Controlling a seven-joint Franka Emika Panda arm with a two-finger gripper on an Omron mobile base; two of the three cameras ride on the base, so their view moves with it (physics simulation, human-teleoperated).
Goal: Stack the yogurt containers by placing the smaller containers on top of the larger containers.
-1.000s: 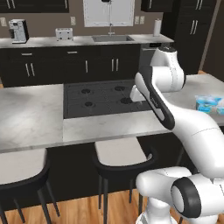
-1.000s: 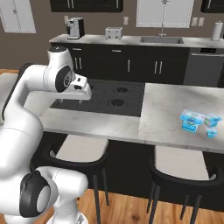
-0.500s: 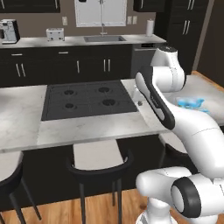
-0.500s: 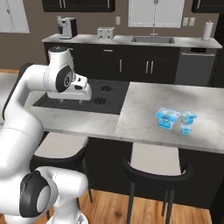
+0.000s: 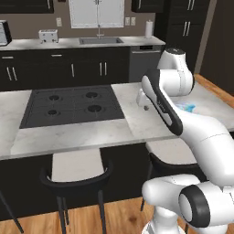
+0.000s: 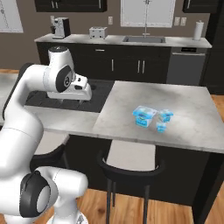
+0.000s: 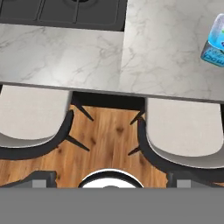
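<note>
The claw (image 6: 82, 97) hangs spread wide and empty above the near edge of the worktop (image 6: 175, 103), close to the seam where the black cooktop (image 5: 73, 105) meets the marble. In the hand view its two finger tips (image 7: 43, 178) stand far apart at the bottom, looking down past the worktop edge at two stools (image 7: 183, 127) and the wooden floor (image 7: 109, 135).

The three blue yogurt cups sit together on the marble, well apart from the claw and off to its right in the right base view. The large cup (image 6: 144, 116) is nearest the claw; the medium cup (image 6: 165, 116) stands just beside it on the far side, and the tiny cup (image 6: 161, 127) is just in front of the medium one, towards the near edge. None is stacked on another. In the left base view the arm hides most of the cups.

Bare marble lies between the claw and the cups, and more behind them towards the back edge. The near edge runs just in front of the tiny cup.

The arm rises from the base, bends at a high elbow, and folds back down so the wrist points the claw downwards.
</note>
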